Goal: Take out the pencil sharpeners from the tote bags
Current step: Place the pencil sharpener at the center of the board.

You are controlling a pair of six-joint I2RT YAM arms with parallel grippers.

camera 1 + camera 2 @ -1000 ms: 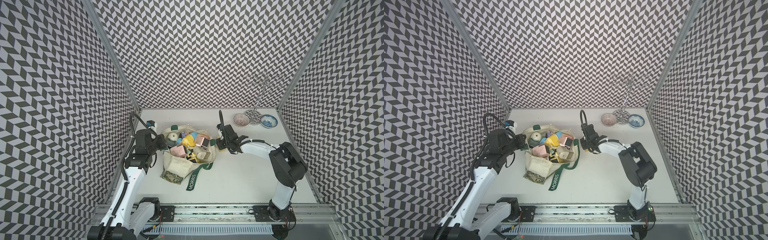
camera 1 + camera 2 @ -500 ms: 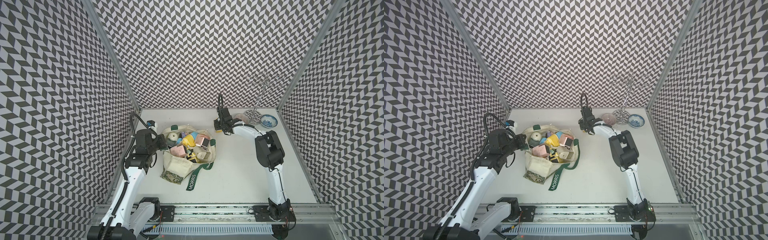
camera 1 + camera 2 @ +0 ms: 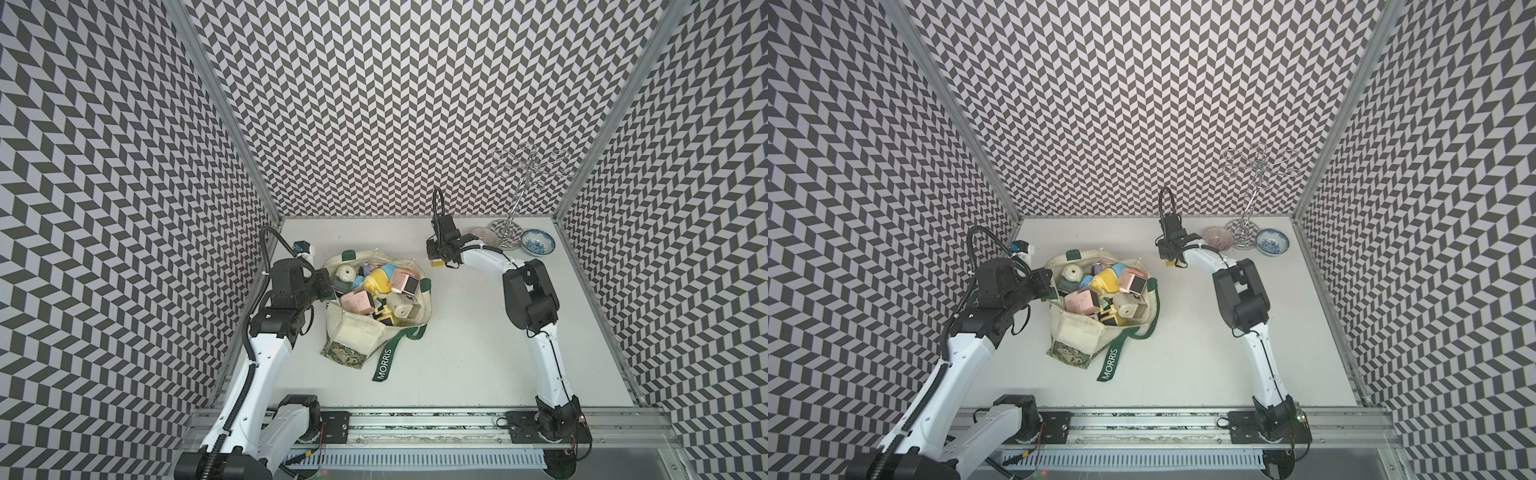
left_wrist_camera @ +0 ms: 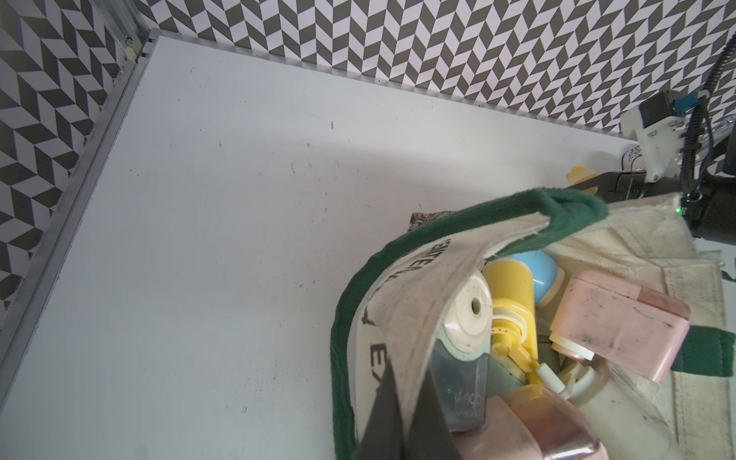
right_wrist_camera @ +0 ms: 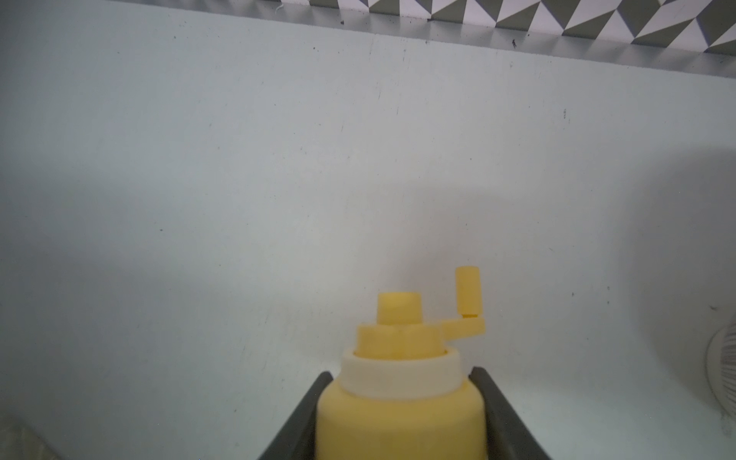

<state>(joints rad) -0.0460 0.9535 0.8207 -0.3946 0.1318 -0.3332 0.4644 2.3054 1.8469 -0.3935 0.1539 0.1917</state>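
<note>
The cream tote bag [image 3: 357,332] [image 3: 1077,332] lies open at the table's left middle, packed with several pastel pencil sharpeners [image 3: 380,286] [image 3: 1104,280]. My left gripper [image 3: 328,286] [image 3: 1050,286] [image 4: 408,382] is shut on the bag's canvas rim [image 4: 406,302], at the bag's left side. Inside the bag the left wrist view shows a grey-green sharpener [image 4: 466,358], a yellow one [image 4: 509,294] and a pink one [image 4: 621,322]. My right gripper [image 3: 436,259] [image 3: 1169,259] [image 5: 401,374] is shut on a yellow crank sharpener [image 5: 402,422] [image 3: 436,263], low over the table behind and to the right of the bag.
A pink bowl [image 3: 484,237], a chrome wire stand [image 3: 513,216] and a blue patterned bowl [image 3: 537,242] stand at the back right, the pink bowl close to my right gripper. The green "MORRIS" strap [image 3: 384,363] trails toward the front.
My right arm has carried the yellow sharpener from the bag's right edge toward the back of the table, its elbow folding in. The left arm has stayed still.
</note>
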